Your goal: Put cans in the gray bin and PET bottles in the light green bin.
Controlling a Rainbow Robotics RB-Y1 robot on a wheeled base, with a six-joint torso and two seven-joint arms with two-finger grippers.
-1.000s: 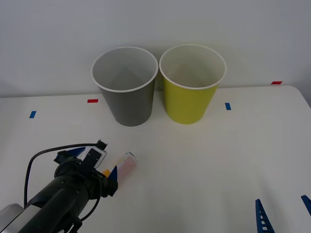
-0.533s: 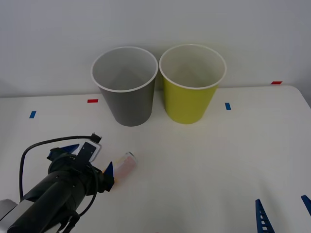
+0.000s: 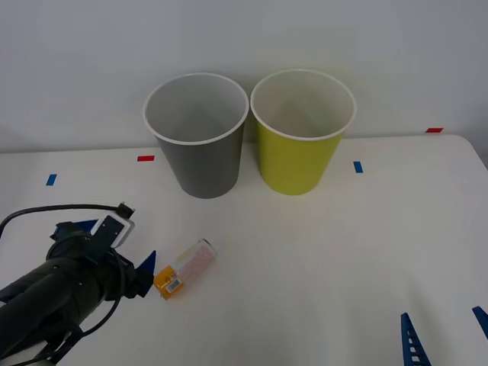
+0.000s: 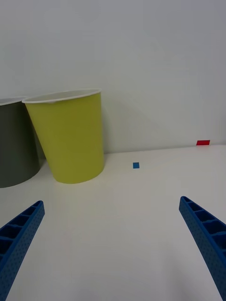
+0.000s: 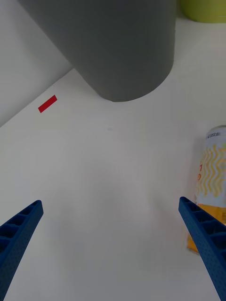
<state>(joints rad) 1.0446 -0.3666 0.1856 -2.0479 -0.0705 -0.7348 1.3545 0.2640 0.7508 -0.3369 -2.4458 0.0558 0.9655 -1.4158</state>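
Left end effector hovers low at the near left of the white worktop, its blue fingers spread apart and holding nothing, with the can lying on its side just to its right. Farther back stand the gray bin and, touching it on the right, the light green bin. Right end effector waits at the near right, fingers likewise apart.

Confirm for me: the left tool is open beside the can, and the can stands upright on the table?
Not quite. The can lies on its side on the table, not upright, as the front view shows. The rest holds: the left tool is open beside it.
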